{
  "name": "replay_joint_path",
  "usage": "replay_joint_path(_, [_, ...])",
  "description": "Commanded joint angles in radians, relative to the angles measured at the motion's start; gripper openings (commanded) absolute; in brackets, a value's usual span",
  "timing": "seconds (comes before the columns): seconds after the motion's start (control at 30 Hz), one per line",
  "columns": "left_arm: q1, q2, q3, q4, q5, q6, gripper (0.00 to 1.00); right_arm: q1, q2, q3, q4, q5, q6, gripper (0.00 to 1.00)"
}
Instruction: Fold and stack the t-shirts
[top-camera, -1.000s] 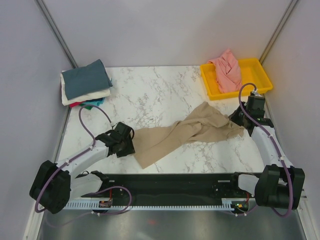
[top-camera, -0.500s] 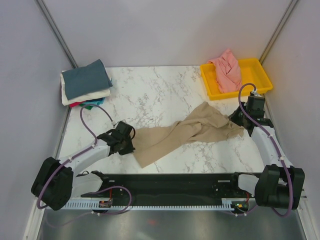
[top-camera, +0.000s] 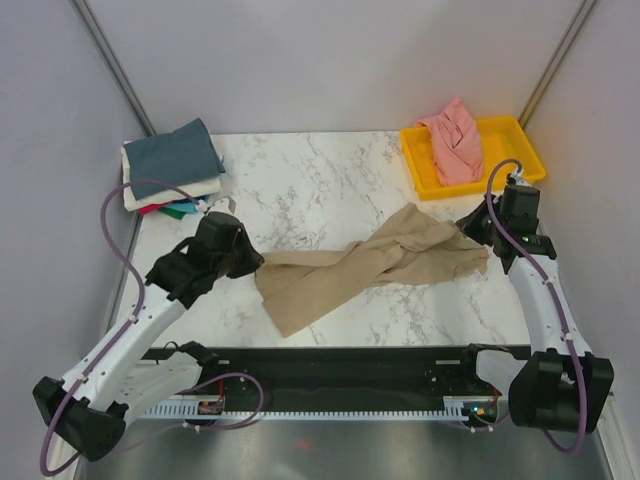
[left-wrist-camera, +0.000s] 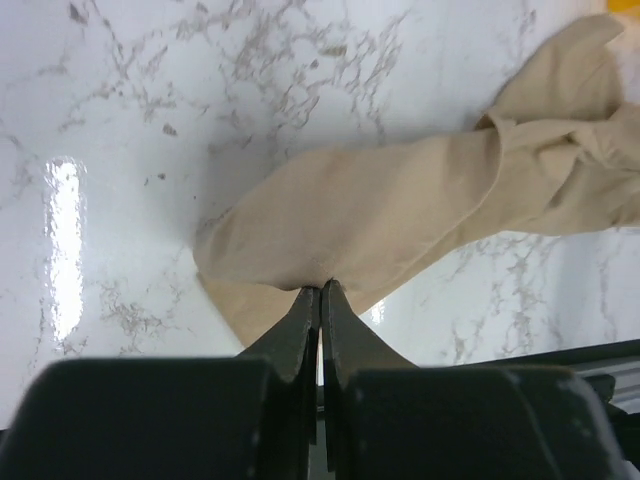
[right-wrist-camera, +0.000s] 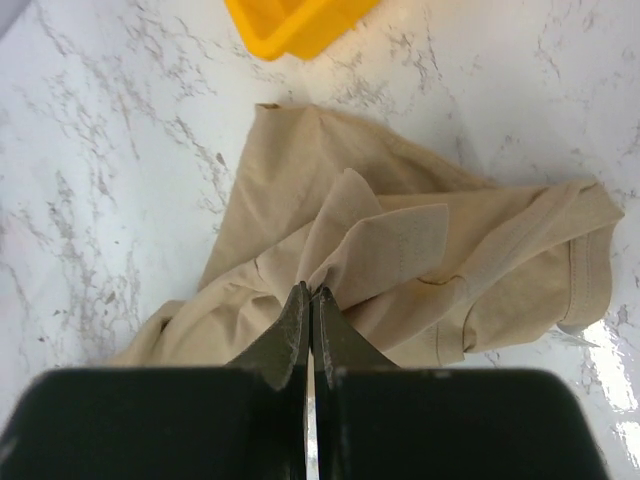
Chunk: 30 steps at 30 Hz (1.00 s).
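A tan t-shirt (top-camera: 370, 265) lies twisted across the middle of the marble table. My left gripper (top-camera: 252, 264) is shut on its left edge and holds that end a little above the table (left-wrist-camera: 320, 288). My right gripper (top-camera: 472, 228) is shut on a fold at the shirt's right end (right-wrist-camera: 310, 290). The tan cloth (left-wrist-camera: 400, 215) stretches away from the left jaws; around the right jaws it is bunched (right-wrist-camera: 400, 250). A salmon-pink t-shirt (top-camera: 454, 140) lies crumpled in the yellow tray. Folded t-shirts (top-camera: 172, 165), slate-blue on top, are stacked at the back left.
The yellow tray (top-camera: 520, 150) sits at the back right corner, and its corner (right-wrist-camera: 290, 25) shows in the right wrist view. Grey walls close in the table on three sides. A black rail (top-camera: 330, 370) runs along the near edge between the arm bases.
My left gripper has shut on the tan shirt's left edge and risen up and back, dragging the cloth with it. The right gripper has lifted slightly, still shut on the shirt.
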Motion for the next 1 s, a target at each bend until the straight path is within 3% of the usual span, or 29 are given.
replay_joint_path(0.0, [0.0, -0.043, 0.129, -0.129, -0.084, 0.06, 0.02, -0.003, -0.06, 0.116, -0.036, -0.012, 0.019, 0.0])
replay_joint_path(0.17, [0.011, -0.061, 0.311, -0.183, -0.227, 0.125, 0.02, -0.003, -0.159, 0.232, -0.105, 0.071, 0.014, 0.0])
replay_joint_path(0.4, [0.022, -0.052, 0.509, -0.201, -0.298, 0.197, 0.02, -0.003, -0.285, 0.314, -0.148, 0.173, 0.008, 0.0])
replay_joint_path(0.57, [0.022, -0.037, 0.511, -0.186, -0.315, 0.198, 0.02, -0.003, -0.331, 0.322, -0.143, 0.199, 0.006, 0.0])
replay_joint_path(0.67, [0.066, 0.053, 0.398, -0.073, -0.27, 0.246, 0.02, -0.003, -0.327, 0.274, -0.14, 0.182, 0.017, 0.0])
replay_joint_path(0.7, [0.113, 0.104, 0.333, -0.041, -0.203, 0.27, 0.05, -0.003, -0.322, 0.259, -0.14, 0.183, 0.025, 0.0])
replay_joint_path(0.73, [0.181, 0.179, 0.31, -0.024, 0.034, 0.304, 0.17, -0.003, -0.309, 0.228, -0.14, 0.183, 0.025, 0.0])
replay_joint_path(0.77, [0.312, 0.26, 0.293, -0.008, 0.173, 0.312, 0.23, -0.003, -0.296, 0.214, -0.137, 0.182, 0.025, 0.0])
replay_joint_path(0.8, [0.353, 0.449, 0.288, -0.016, 0.275, 0.321, 0.29, -0.003, -0.281, 0.2, -0.137, 0.151, 0.023, 0.0])
replay_joint_path(0.83, [0.371, 0.527, 0.288, -0.017, 0.335, 0.324, 0.44, -0.003, -0.246, 0.185, -0.139, 0.139, 0.014, 0.0])
replay_joint_path(0.9, [0.37, 0.648, 0.281, -0.01, 0.302, 0.307, 0.6, -0.003, -0.212, 0.171, -0.151, 0.094, 0.002, 0.0])
replay_joint_path(0.97, [0.363, 0.638, 0.255, 0.012, 0.273, 0.292, 0.73, -0.004, -0.187, 0.151, -0.155, 0.075, -0.02, 0.0])
